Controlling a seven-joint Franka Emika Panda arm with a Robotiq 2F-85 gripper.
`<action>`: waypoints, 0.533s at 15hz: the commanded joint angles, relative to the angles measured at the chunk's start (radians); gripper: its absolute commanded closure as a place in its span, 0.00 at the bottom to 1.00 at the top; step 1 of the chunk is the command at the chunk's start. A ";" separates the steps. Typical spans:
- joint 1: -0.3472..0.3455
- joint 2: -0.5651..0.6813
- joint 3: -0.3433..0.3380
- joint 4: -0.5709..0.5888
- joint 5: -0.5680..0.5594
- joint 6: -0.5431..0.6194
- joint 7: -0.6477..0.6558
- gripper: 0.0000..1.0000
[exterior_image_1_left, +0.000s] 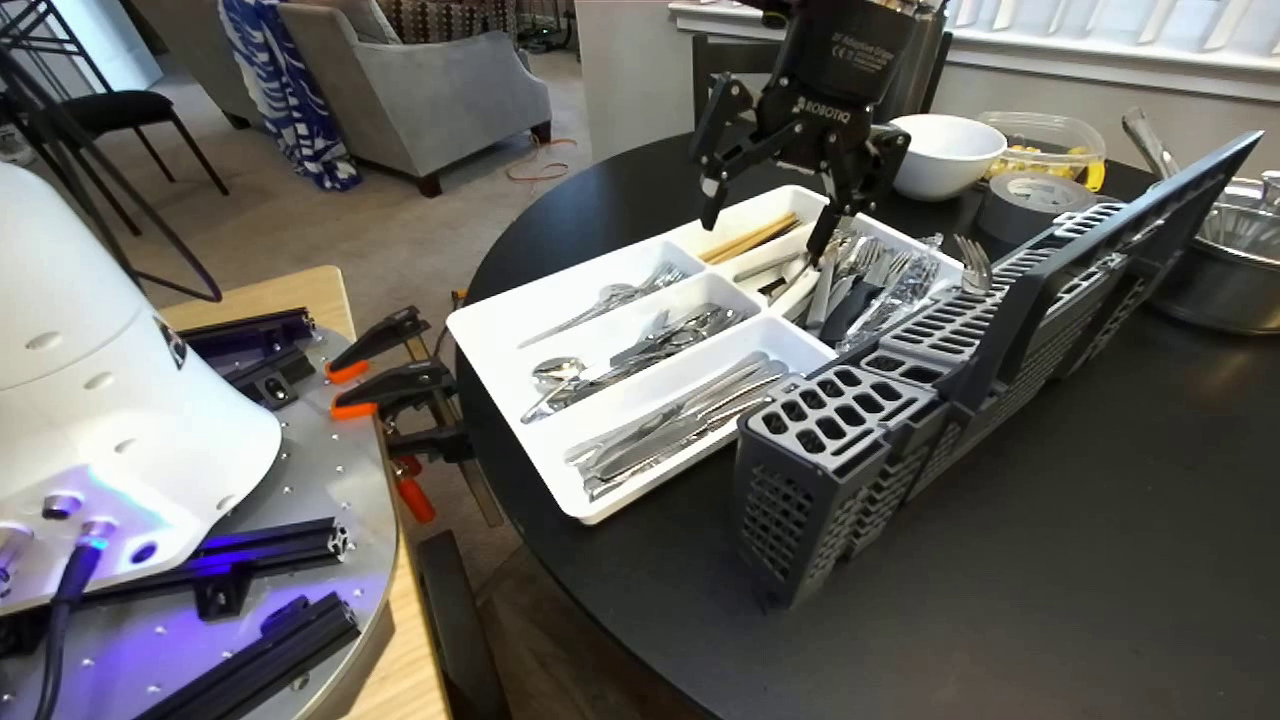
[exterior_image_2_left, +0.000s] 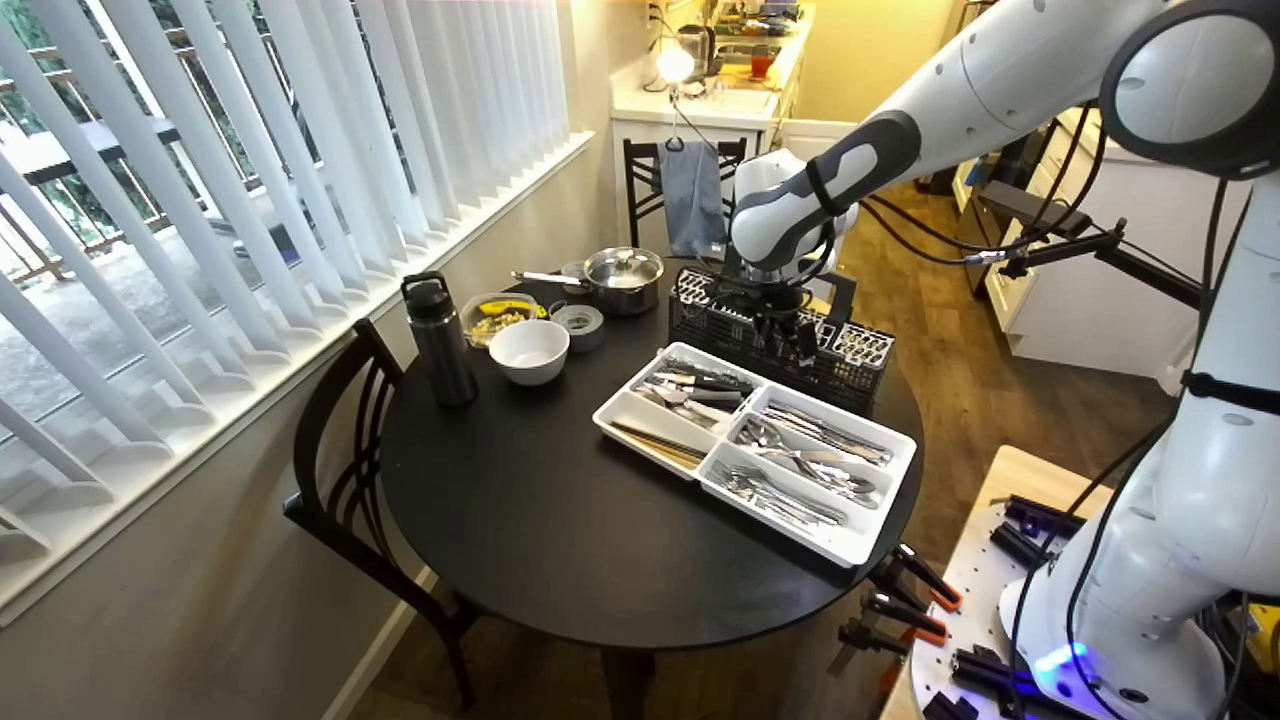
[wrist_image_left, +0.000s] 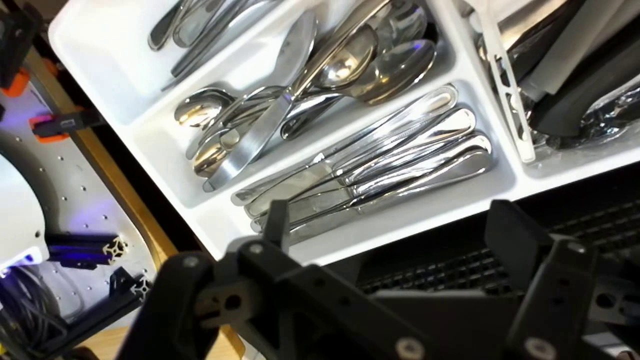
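Observation:
My gripper (exterior_image_1_left: 765, 230) is open and holds nothing. It also shows in an exterior view (exterior_image_2_left: 785, 342) and in the wrist view (wrist_image_left: 392, 220), its fingers wide apart. It hovers over the white cutlery tray (exterior_image_1_left: 530, 310) and the near side of the dark grey cutlery basket (exterior_image_1_left: 850, 410). Shiny knives (wrist_image_left: 400, 160) lie in the tray compartment nearest the basket. Spoons (wrist_image_left: 345, 75) fill the middle compartment, forks (exterior_image_2_left: 770, 490) the one beyond. Chopsticks (exterior_image_1_left: 752, 238) and a mix of larger dark-handled utensils (exterior_image_2_left: 705, 385) lie in the other compartments. A fork (exterior_image_1_left: 973, 265) stands tines up in the basket.
On the round black table (exterior_image_2_left: 560, 520) are a white bowl (exterior_image_2_left: 530, 352), a tape roll (exterior_image_2_left: 580, 325), a clear food container (exterior_image_2_left: 500, 318), a lidded pot (exterior_image_2_left: 625, 285) and a tall bottle (exterior_image_2_left: 440, 340). A black chair (exterior_image_2_left: 340, 450) stands by the window.

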 joint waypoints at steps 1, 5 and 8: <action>-0.009 -0.076 -0.010 -0.103 0.020 0.083 0.005 0.00; -0.008 -0.049 -0.007 -0.085 0.004 0.061 -0.018 0.00; -0.008 -0.079 0.000 -0.120 0.004 0.061 -0.046 0.00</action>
